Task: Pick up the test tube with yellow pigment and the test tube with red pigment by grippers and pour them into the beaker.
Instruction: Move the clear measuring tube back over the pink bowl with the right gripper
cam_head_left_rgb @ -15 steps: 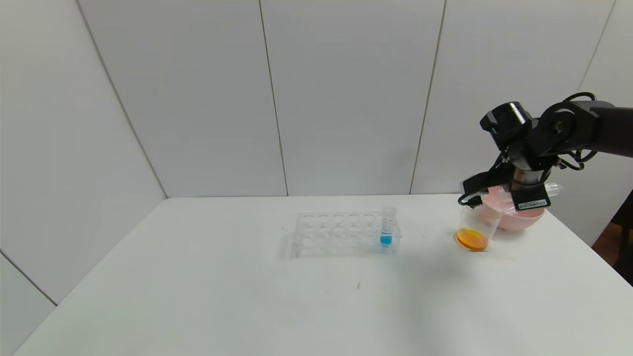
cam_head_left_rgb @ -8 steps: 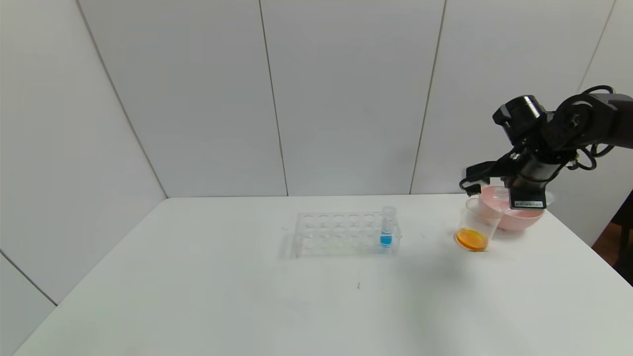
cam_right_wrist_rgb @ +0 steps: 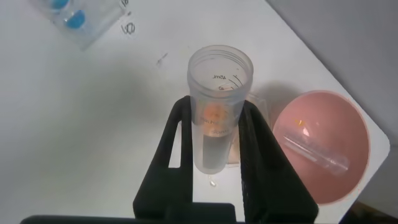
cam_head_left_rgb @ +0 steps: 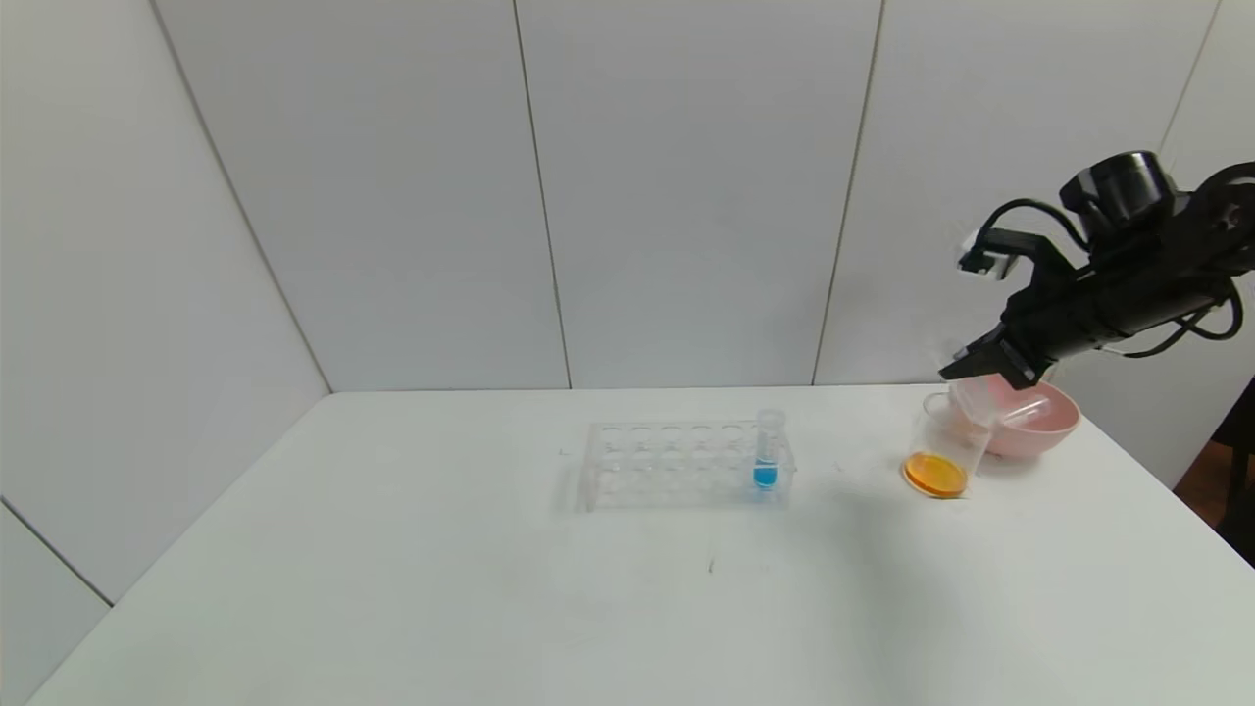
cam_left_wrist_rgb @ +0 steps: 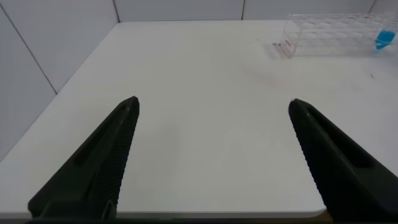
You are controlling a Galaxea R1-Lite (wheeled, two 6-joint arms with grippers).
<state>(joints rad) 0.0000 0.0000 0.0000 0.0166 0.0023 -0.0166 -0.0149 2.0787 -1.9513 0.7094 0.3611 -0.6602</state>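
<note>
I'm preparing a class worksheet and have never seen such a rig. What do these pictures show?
This is a two-armed robot. One picture looks down from its head; the other two come from cameras on its wrists. On the white table stand a clear rack with one blue tube, a beaker holding orange liquid, and a pink bowl with an empty tube lying inside. The right end effector is shut on a test tube tilted over the beaker. The left end effector is open, idle.

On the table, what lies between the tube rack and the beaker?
Nothing: in the head view, bare table separates the tube rack from the beaker.
</note>
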